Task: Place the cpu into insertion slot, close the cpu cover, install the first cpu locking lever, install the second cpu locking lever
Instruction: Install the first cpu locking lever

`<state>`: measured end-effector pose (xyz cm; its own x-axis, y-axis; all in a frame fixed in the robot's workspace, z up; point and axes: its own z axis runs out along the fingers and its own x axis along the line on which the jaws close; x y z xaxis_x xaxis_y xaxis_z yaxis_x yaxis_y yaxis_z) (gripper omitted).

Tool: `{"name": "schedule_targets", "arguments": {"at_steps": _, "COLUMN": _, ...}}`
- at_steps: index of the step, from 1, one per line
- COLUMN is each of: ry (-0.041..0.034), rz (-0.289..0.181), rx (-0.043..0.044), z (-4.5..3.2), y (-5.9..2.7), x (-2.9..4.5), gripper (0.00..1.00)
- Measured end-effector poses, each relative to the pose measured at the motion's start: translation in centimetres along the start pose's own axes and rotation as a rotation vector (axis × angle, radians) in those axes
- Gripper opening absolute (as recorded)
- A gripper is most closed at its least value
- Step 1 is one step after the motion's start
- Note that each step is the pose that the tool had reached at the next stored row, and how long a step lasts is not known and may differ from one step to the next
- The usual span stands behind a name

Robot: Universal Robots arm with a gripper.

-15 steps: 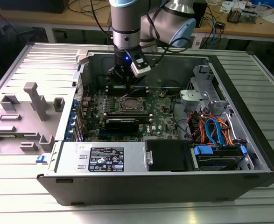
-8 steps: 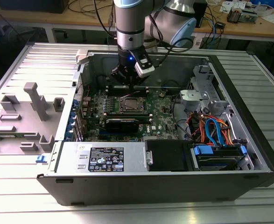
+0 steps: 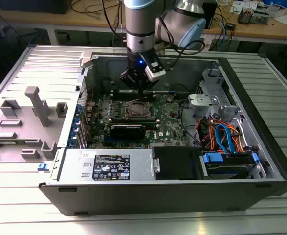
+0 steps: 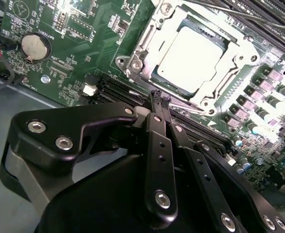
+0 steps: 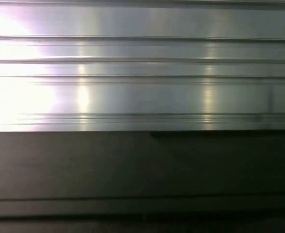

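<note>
Black two-finger gripper (image 4: 159, 97): tips pressed together on nothing, hanging just beside the socket, probably kept slim for pushing rather than grasping. Small flat silver-grey square cpu (image 4: 193, 53) seated in silver-rimmed square insertion slot (image 4: 127, 62); thin silver windowed cpu cover (image 4: 149, 41) down flat over its edges, apparently pinning it. Lever positions unclear. Around these, green motherboard (image 4: 74, 29) inside open grey computer case (image 3: 172, 196).
</note>
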<state>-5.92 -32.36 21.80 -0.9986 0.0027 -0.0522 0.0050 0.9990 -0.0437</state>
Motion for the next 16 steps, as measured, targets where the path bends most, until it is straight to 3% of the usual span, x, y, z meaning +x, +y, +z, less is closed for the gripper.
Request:
{"name": "schedule_targets", "arguments": {"at_steps": 8, "ry": 0.0002, "rz": 0.0, "rx": 0.0036, "z": 0.53, "y": 0.1, "x": -0.28, "gripper": 0.11}}
{"name": "schedule_targets", "arguments": {"at_steps": 16, "ry": 0.0018, "rz": 0.0, "rx": 0.0062, "z": 0.52, "y": 0.1, "x": -0.33, "gripper": 0.11}}
